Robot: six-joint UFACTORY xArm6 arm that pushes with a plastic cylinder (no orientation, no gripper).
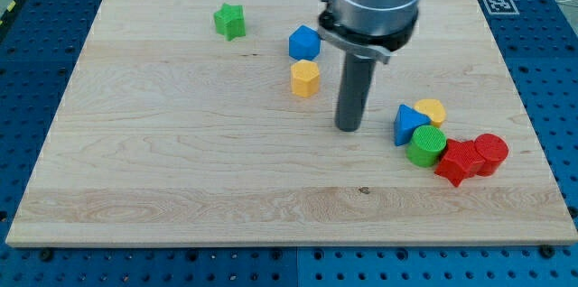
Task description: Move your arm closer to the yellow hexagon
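The yellow hexagon [305,78] sits on the wooden board [181,161] a little above the middle, just below a blue block [304,43]. My tip [348,128] rests on the board to the right of and slightly below the yellow hexagon, a short gap away, not touching it. The dark rod hangs from a grey arm body [375,3] at the view's top.
A green star [229,21] lies at the upper left. At the right is a cluster: a blue triangle [409,124], a yellow heart-like block [433,110], a green cylinder [425,146], a red star [457,162] and a red cylinder [490,152].
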